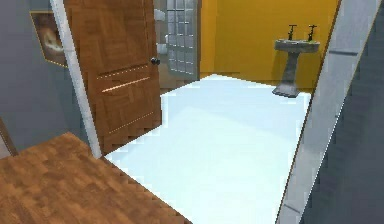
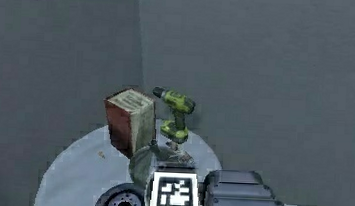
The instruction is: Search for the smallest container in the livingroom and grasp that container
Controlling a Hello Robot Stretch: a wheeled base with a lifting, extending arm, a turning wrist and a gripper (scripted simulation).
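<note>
Things on round grey worktop (image 2: 78, 165): brown box (image 2: 128, 122), green drill (image 2: 175, 113), see-through rounded vessel, just beside each other. Gripper (image 2: 146, 162) near them; state of fingers (image 2: 139, 165), any hold: cannot tell.

Wooden door (image 1: 118, 75), wood-grain floor (image 1: 60, 188), smooth grey wall (image 2: 277, 75).

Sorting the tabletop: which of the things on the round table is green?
The drill, standing right of the box on the table; the box is reddish-brown.
</note>
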